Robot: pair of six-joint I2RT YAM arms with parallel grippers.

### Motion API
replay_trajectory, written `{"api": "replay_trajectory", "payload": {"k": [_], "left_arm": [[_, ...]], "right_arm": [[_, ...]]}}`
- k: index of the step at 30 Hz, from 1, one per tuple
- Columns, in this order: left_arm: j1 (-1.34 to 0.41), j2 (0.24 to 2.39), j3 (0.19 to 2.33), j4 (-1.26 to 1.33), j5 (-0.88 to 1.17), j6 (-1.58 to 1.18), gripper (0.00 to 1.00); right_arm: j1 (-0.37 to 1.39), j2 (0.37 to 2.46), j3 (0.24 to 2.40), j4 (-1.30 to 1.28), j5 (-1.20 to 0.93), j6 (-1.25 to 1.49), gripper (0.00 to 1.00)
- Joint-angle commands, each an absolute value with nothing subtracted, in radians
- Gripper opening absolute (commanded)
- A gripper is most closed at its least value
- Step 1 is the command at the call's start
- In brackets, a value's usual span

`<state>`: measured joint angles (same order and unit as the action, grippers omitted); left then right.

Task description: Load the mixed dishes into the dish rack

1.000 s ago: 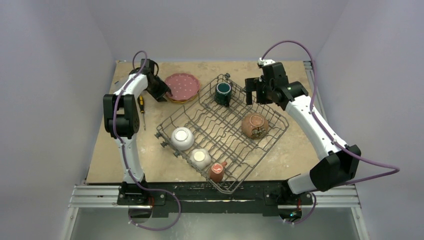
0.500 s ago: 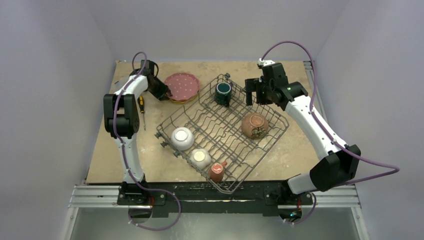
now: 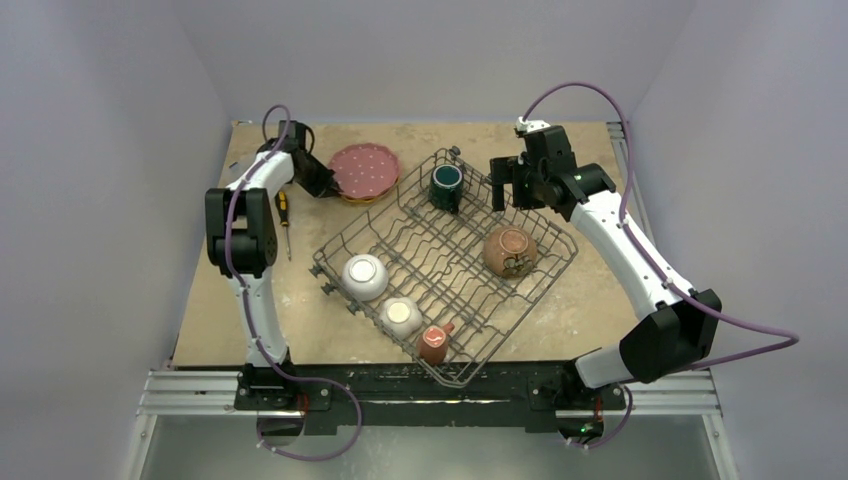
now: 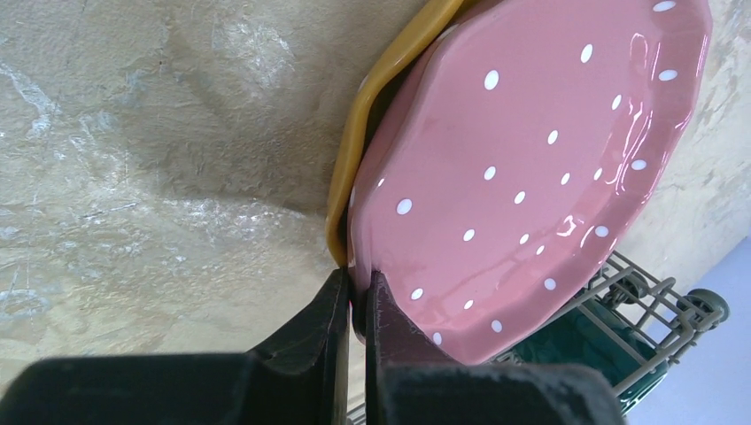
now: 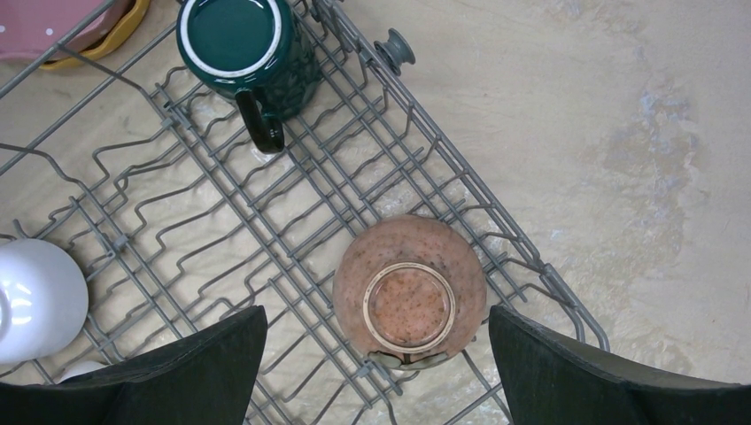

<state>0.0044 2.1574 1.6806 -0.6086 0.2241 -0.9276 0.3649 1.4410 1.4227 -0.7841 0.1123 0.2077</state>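
While left gripper (image 4: 354, 297) pinches rim of face-up pink plate (image 4: 531, 159), right gripper (image 5: 376, 332) wide over inverted brown bowl (image 5: 409, 297)

Screwdriver (image 3: 283, 222), with a yellow-and-black handle, is laid flat at 10 o'clock on the tabletop, its handle turned toward 12 o'clock and its shaft toward 6 o'clock. The tabletop (image 3: 600, 300) is seen as a beige, mottled board. An aluminium rail (image 3: 190, 392) is mounted along its 6 o'clock edge. Pale lavender walls (image 3: 100, 150) are set on three sides.

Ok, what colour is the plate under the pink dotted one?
The lower plate is mustard yellow; the left wrist view shows it best.
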Motion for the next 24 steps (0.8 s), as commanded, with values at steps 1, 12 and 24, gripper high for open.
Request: {"api": "replay_trajectory", "payload": {"k": [1, 12, 24], "left_arm": [[0.034, 2.110, 1.649, -0.557, 0.261, -0.975, 0.00], [0.067, 2.019, 1.631, -0.509, 0.322, -1.019, 0.00], [0.069, 2.007, 1.604, -0.461, 0.374, -1.071, 0.00]], "right_arm": [[0.359, 1.432, 1.424, -0.752, 0.103, 0.200, 0.95], [0.358, 1.425, 1.421, -0.747, 0.106, 0.198, 0.95], [0.358, 1.425, 1.418, -0.746, 0.095, 0.200, 0.95]]}}
